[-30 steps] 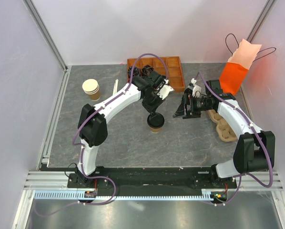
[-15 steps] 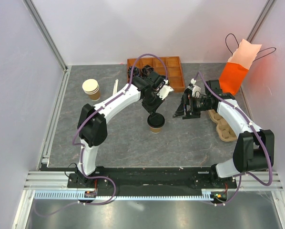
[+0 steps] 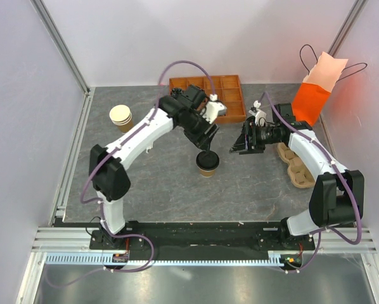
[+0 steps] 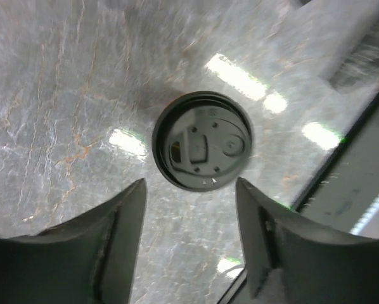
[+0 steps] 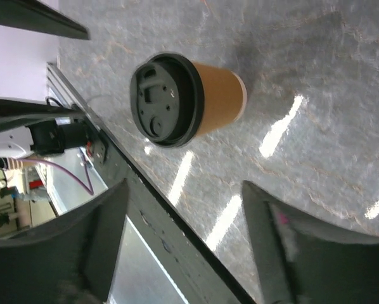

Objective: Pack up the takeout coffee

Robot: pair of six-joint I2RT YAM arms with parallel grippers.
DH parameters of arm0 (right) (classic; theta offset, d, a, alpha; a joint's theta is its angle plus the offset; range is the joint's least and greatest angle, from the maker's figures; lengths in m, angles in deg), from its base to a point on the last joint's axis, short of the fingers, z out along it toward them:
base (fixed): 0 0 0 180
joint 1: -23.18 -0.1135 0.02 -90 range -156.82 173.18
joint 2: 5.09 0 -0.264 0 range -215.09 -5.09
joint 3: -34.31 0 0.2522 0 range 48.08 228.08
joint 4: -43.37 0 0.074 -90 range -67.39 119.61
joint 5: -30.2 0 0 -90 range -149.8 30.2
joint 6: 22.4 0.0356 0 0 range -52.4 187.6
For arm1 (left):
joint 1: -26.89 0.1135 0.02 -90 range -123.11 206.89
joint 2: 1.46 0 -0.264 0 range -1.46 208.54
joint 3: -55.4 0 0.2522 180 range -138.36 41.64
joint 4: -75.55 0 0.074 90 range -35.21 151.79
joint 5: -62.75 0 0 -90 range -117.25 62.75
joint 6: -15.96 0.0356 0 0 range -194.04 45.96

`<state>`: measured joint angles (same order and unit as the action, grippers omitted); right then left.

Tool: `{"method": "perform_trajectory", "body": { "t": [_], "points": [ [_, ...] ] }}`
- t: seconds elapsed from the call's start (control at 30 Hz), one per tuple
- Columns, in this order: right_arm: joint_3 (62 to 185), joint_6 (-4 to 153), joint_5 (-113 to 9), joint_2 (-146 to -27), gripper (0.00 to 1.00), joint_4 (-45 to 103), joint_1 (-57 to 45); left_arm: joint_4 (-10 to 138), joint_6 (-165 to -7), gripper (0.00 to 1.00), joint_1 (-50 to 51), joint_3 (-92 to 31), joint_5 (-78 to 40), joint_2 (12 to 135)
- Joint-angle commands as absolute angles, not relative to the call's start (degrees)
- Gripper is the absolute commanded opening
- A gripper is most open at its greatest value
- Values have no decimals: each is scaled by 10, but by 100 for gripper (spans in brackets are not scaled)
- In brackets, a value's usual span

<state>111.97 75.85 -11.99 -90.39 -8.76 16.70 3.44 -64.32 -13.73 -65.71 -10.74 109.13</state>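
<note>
Top view: the takeout coffee (image 3: 207,163) is standing upright on the grey, marble-veined desk (image 3: 151,183) near the middle of the frame, with nothing gripping it. The left end effector (image 3: 205,146) is hanging just above it, and the right end effector (image 3: 237,147) is pointing at it from the right of the frame, near but apart. Toward the right edge a tan moulded cup carrier (image 3: 296,172) is lying flat, and above it an orange paper bag (image 3: 311,95) with thin loop handles is standing upright. A brown compartment tray (image 3: 231,95) is sitting at top centre, and a stack of lidless paper cups (image 3: 121,118) at upper left. By my reading the drink is capped, but the packing itself is not yet done: it is sitting in neither carrier nor bag

Left wrist view: the camera is looking straight down on the round black lid (image 4: 202,140) at frame centre, glossy plastic with a raised drinking panel. Two dark fingers (image 4: 123,234) are spreading wide along the bottom edge, so the left end effector (image 4: 189,193) is gaping and empty

Right wrist view: the takeout coffee (image 5: 189,101) is appearing sideways at upper centre, its smooth tan paper wall tapering away from the lid (image 5: 164,100). The blurred fingers (image 5: 265,240) are standing parted at the lower corners; the right end effector (image 5: 184,190) is holding nothing
</note>
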Motion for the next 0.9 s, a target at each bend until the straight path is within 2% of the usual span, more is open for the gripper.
{"method": "perform_trajectory", "body": {
  "t": [0.0,0.07,0.1,0.2,0.37,0.5,0.7,0.8,0.87],
  "points": [
    [1136,813,-80,-896,67,-4,157,62,-688,86,-57,-633,63,987],
    [1124,865,-73,-896,54,52,140,116,-702,91,-31,-575,116,925],
    [1121,883,-72,-896,51,72,131,136,-716,94,-19,-536,137,908],
    [1117,935,-79,-913,37,135,91,189,-731,99,-15,-460,141,845],
    [1121,1001,-79,-961,21,220,44,329,-809,100,4,-310,178,753],
    [1111,1023,-75,-988,16,246,30,515,-924,100,33,-174,216,679],
    [1078,1029,-65,-1021,11,258,27,510,-985,100,40,-179,286,731],
    [1058,1025,-65,-1033,9,258,27,533,-1027,99,36,-170,280,761],
    [1050,1017,-65,-1041,6,255,28,569,-1055,91,29,-165,276,775]
  ]
}}
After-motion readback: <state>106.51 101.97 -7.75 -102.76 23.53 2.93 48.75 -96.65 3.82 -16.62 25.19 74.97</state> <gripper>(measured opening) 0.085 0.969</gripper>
